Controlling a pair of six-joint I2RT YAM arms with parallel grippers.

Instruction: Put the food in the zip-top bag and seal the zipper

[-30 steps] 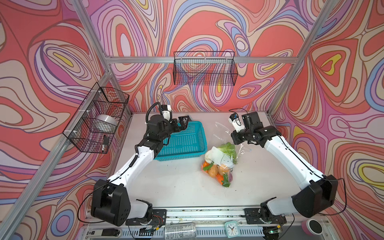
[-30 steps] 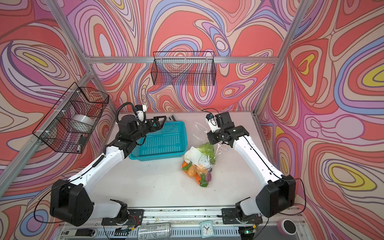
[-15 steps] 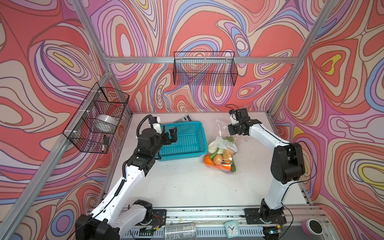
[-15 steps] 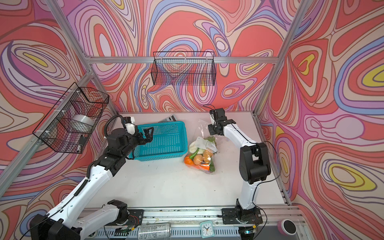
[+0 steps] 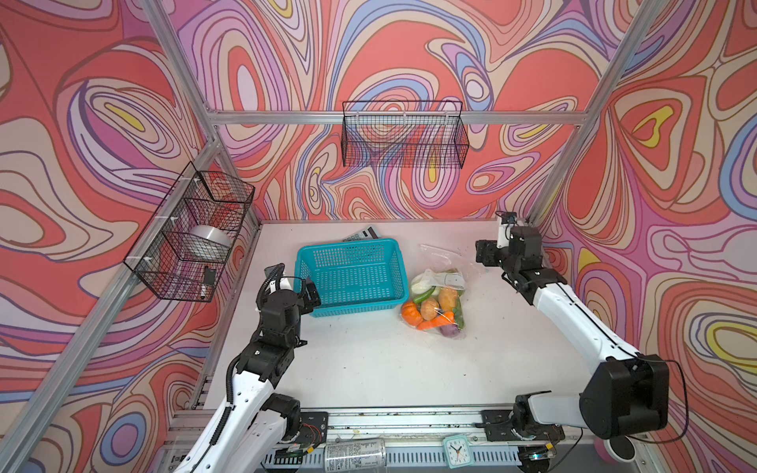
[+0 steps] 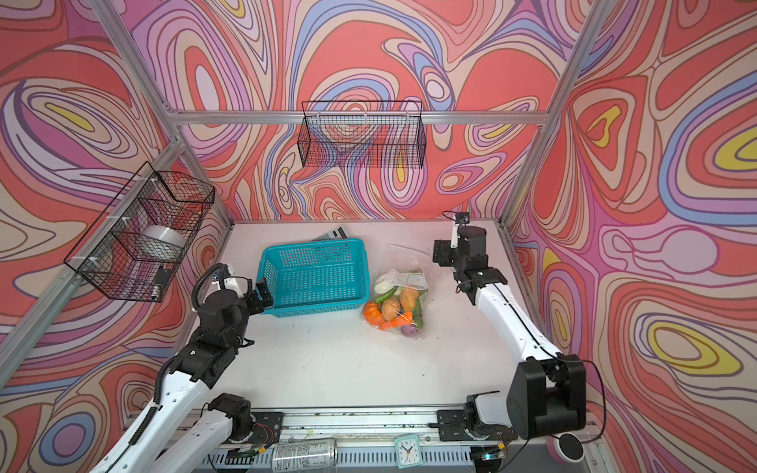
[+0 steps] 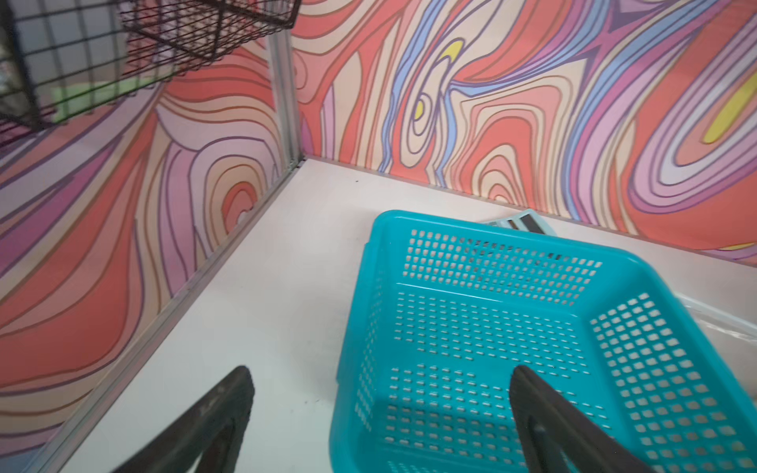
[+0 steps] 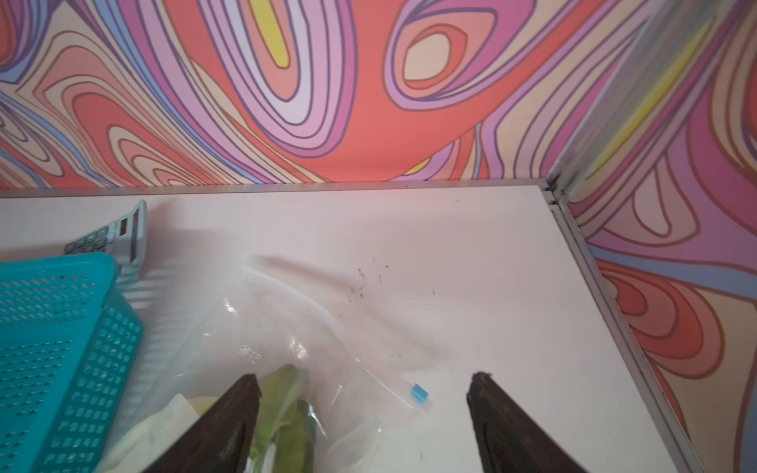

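A: Both top views: the zip-top bag lies beside the right gripper, food inside, mouth nearest it, long axis trailing back toward the near table edge
B: Right wrist: jaws wide, empty; slider between them, zipper stretching away ahead. Withdraw straight, I'd say; don't snag the bag
A: Left wrist: left gripper spread, empty, at the basket corner

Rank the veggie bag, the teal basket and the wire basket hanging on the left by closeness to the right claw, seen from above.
From the right gripper, in a top view:
1. zip-top bag, right beside it, lying just in front of its open jaws.
2. teal basket, beyond the bag, toward the middle.
3. wire basket, hanging at the far left, clearly farthest.
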